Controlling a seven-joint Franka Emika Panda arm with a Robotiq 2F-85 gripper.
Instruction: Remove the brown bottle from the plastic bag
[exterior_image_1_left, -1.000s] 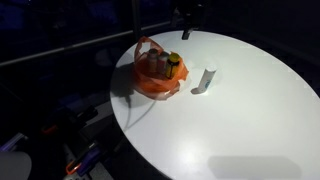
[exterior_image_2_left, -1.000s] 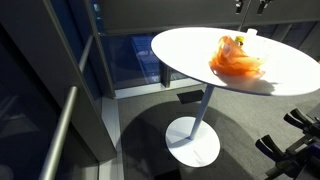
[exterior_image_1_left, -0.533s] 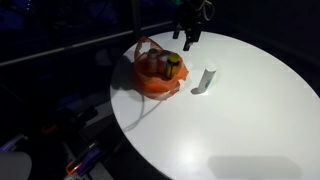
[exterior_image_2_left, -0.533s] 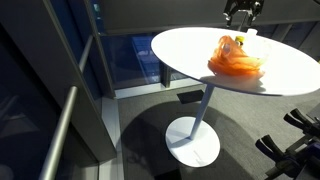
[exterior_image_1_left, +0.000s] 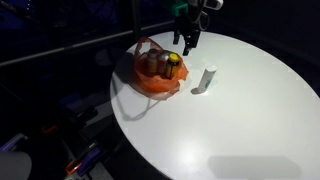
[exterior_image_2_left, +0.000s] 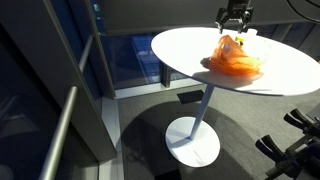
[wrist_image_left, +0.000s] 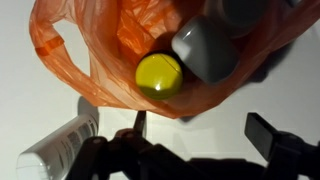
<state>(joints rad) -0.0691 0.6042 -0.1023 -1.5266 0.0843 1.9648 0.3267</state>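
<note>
Bottle (wrist_image_left: 158, 75), likely the yellow-capped one, stands inside bag (wrist_image_left: 100, 60) on table (exterior_image_1_left: 240, 110). Gripper (exterior_image_1_left: 186, 43) hovers just above bag, jaws apart, empty. Step: approach for grasp. Next: centre over cap, descend through bag mouth, close without snagging plastic.

In an exterior view we look steeply down on the white table (exterior_image_1_left: 240, 110) from close by. In an exterior view we stand farther off, a little above the table (exterior_image_2_left: 185, 45). From the wrist we look straight down, very near the orange bag (wrist_image_left: 100, 60), which all three views share.
</note>
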